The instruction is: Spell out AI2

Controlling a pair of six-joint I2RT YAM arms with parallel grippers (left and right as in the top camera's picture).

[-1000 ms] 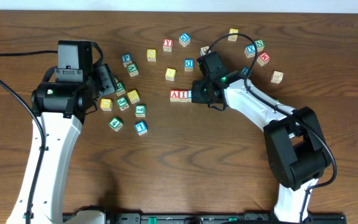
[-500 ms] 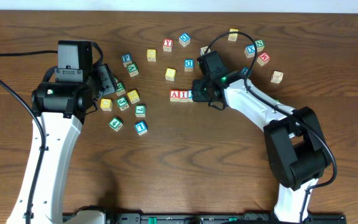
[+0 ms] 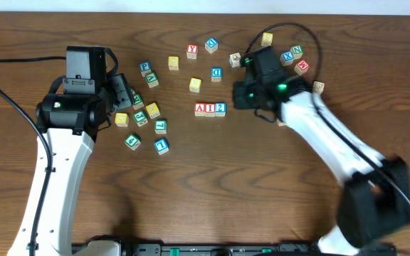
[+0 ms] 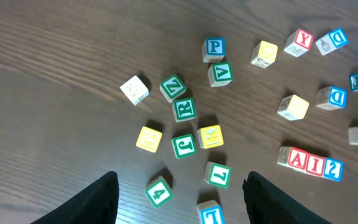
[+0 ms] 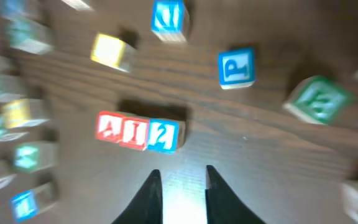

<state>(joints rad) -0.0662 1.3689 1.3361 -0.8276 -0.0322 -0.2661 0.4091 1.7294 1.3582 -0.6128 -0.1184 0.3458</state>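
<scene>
Red A cube (image 3: 200,109), red I cube (image 3: 210,109) and blue 2 cube (image 3: 221,108) sit in one straight row near the middle of the tabletop (image 3: 212,178), touching side to side, faces up, reading A-I-2 left to right in overhead. Same row shows at lower right of left wrist view and mid-frame in right wrist view; blurred there, but the characters are legible. Nothing sits on the row and nothing grips it. The right end effector (image 3: 242,95) is just right of the 2 cube and slightly toward the top of the frame, close but not touching. In right wrist view its fingers (image 5: 149,198) stand a little apart with only bare wood between them, tips pointing at the row across a strip of tabletop. Right arm is blurred in overhead. Above the row in overhead, apart from it: a yellow cube (image 3: 195,84) and a blue cube (image 3: 216,72). The red Y cube (image 3: 191,51) is farther up; the blue 1 cube (image 3: 162,146) is lower left, well apart. The left end effector (image 3: 123,92) is at the left by a cluster of green and yellow cubes (image 3: 144,114), fingers (image 4: 101,198) spread apart, holding nothing, well away from the row
</scene>
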